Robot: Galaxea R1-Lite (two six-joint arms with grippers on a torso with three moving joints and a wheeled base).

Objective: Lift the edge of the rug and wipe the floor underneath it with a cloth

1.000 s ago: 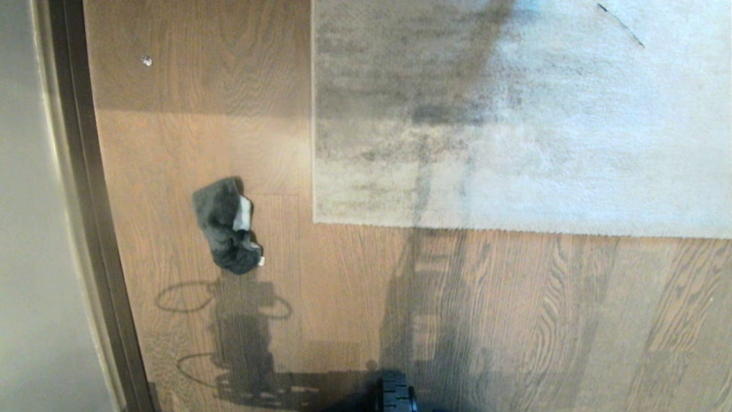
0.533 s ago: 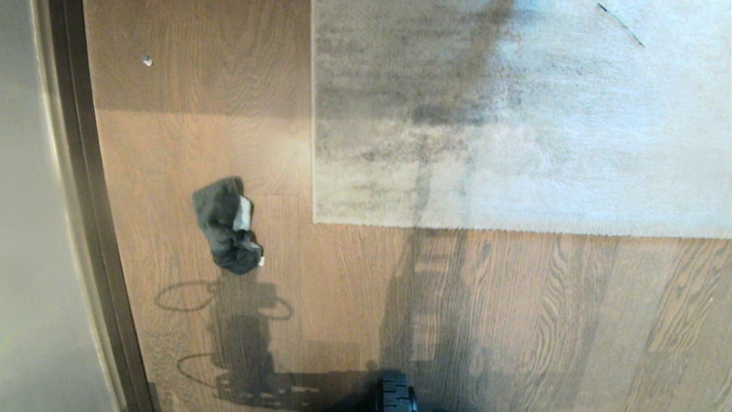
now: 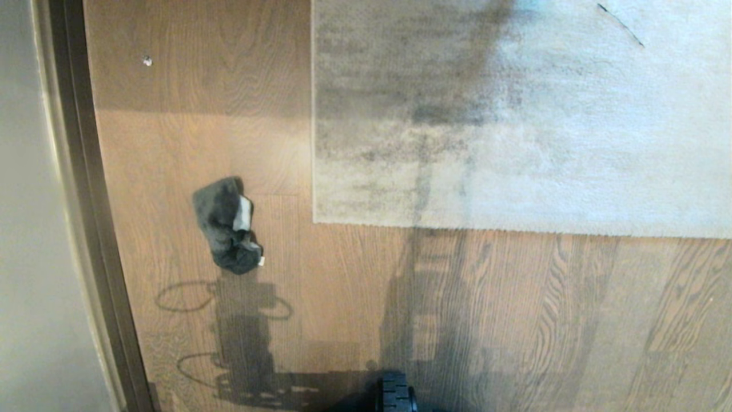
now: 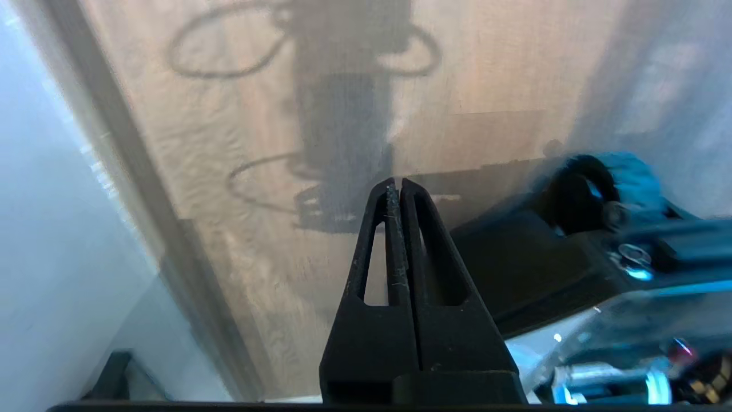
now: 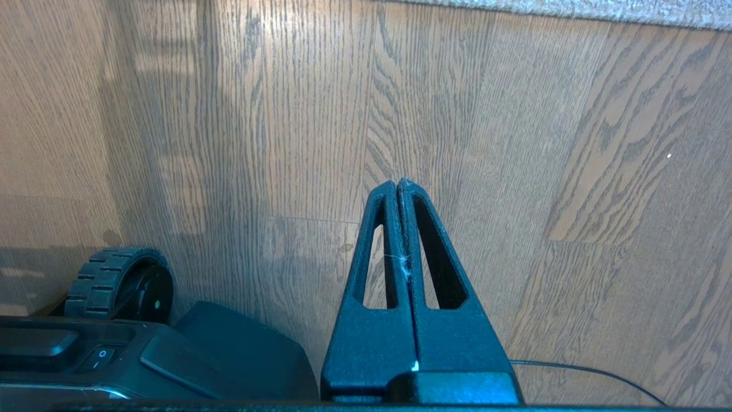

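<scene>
A pale grey-beige rug lies flat, its near rug edge [image 3: 514, 230] running across the head view and its corner [image 3: 314, 220] near the middle. The dark grey cloth [image 3: 227, 226], with a white inner patch, lies crumpled on the brown wood floor [image 3: 343, 286] left of that corner. Neither arm shows in the head view. My left gripper [image 4: 397, 182] is shut and empty above the floor [image 4: 229, 171] near the wall. My right gripper [image 5: 398, 183] is shut and empty over bare floor [image 5: 286, 114], with a strip of the rug edge [image 5: 572, 8] beyond it.
A dark skirting strip [image 3: 86, 200] and pale wall [image 3: 28, 229] run down the left. My base's wheel [image 3: 396, 395] shows at the bottom; the same kind of wheel [image 5: 117, 283] and dark base [image 5: 229, 355] sit beside the right gripper. A thin cable [image 5: 583, 372] lies on the floor.
</scene>
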